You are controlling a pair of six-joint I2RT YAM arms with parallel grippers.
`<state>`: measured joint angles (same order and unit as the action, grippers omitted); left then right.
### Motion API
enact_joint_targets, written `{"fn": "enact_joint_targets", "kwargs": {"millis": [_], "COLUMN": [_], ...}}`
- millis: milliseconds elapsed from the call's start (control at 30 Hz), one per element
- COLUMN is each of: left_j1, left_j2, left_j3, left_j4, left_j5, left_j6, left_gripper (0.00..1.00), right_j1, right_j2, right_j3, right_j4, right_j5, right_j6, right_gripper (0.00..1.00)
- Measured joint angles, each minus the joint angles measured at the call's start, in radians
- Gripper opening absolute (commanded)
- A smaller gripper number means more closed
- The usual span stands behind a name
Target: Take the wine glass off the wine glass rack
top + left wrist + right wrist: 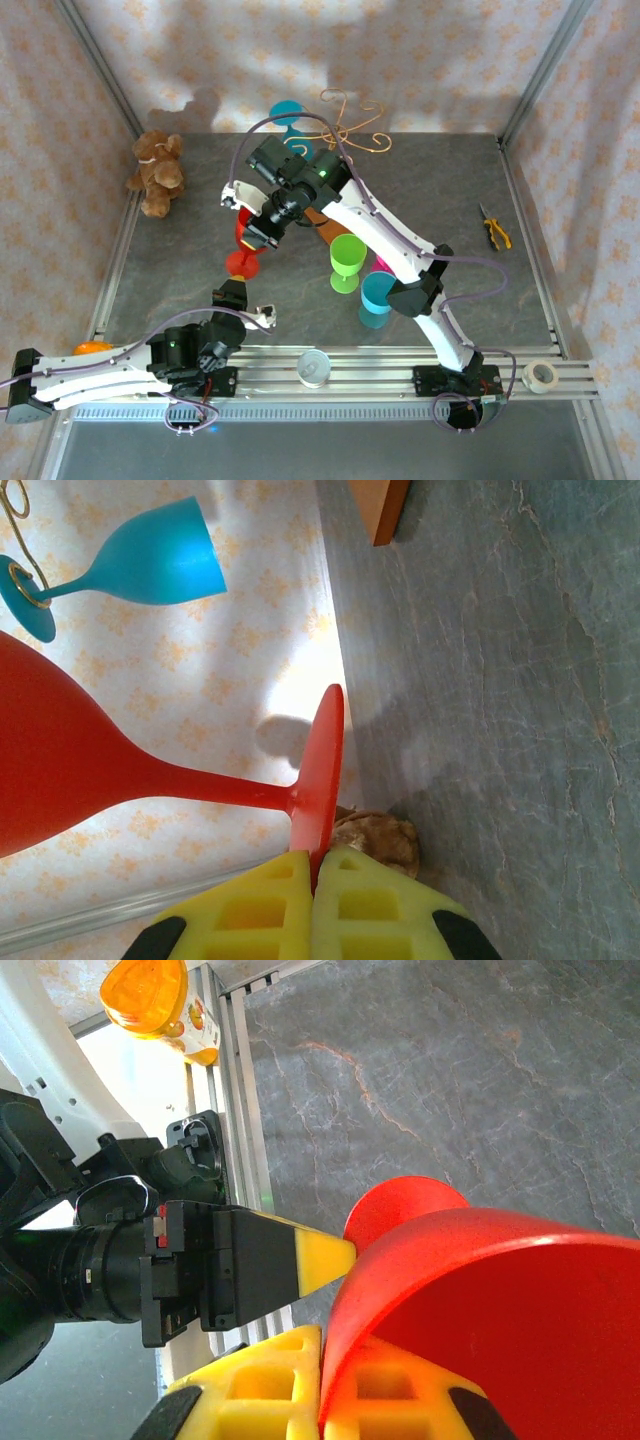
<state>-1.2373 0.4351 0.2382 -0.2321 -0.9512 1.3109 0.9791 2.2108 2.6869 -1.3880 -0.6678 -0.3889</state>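
Observation:
A red wine glass [247,232] stands tilted over the grey table, held at both ends. My left gripper [233,292] is shut on the edge of its round foot [318,770], the yellow pads [265,900] pinching it. My right gripper [264,228] is shut on the rim of its bowl [500,1300], one pad inside and one outside. A blue wine glass [150,558] hangs by its foot from the gold wire wine glass rack [350,125] at the back. The rack's wooden base [380,505] lies beyond the red glass.
A teddy bear [157,172] sits at the back left. A green glass [346,262] and a blue cup [377,298] stand mid-table under the right arm. Pliers [494,228] lie at the right, a tape roll [541,376] on the front rail, an orange bottle [150,995] front left.

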Motion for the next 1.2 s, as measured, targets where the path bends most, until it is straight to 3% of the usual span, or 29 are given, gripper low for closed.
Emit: {"fn": "enact_joint_targets", "kwargs": {"millis": [233, 300, 467, 533, 600, 1200], "left_j1": [0.0, 0.0, 0.0, 0.0, 0.0, 0.0], "left_j2": [-0.022, -0.026, -0.032, -0.034, -0.036, -0.069], "left_j3": [0.0, 0.0, 0.001, 0.001, 0.001, 0.002], "left_j4": [-0.014, -0.015, -0.019, -0.026, -0.037, -0.098], "left_j5": [-0.001, -0.003, -0.007, -0.008, -0.008, -0.011], "left_j6": [-0.014, -0.02, -0.039, -0.05, -0.057, -0.084], "left_gripper": [0.31, 0.5, 0.67, 0.88, 0.96, 0.99], "right_j1": [0.001, 0.003, 0.009, 0.01, 0.01, 0.01], "right_j2": [-0.027, -0.028, -0.031, -0.032, -0.034, -0.191], "right_j3": [-0.064, -0.066, -0.079, -0.087, -0.1, -0.407], "right_j4": [0.036, 0.035, 0.035, 0.035, 0.037, 0.189], "right_j5": [0.002, 0.002, 0.013, 0.022, 0.035, 0.222], "right_j6": [0.015, 0.022, 0.033, 0.037, 0.04, 0.143], "right_gripper": [0.0, 0.0, 0.0, 0.0, 0.0, 0.0]}}
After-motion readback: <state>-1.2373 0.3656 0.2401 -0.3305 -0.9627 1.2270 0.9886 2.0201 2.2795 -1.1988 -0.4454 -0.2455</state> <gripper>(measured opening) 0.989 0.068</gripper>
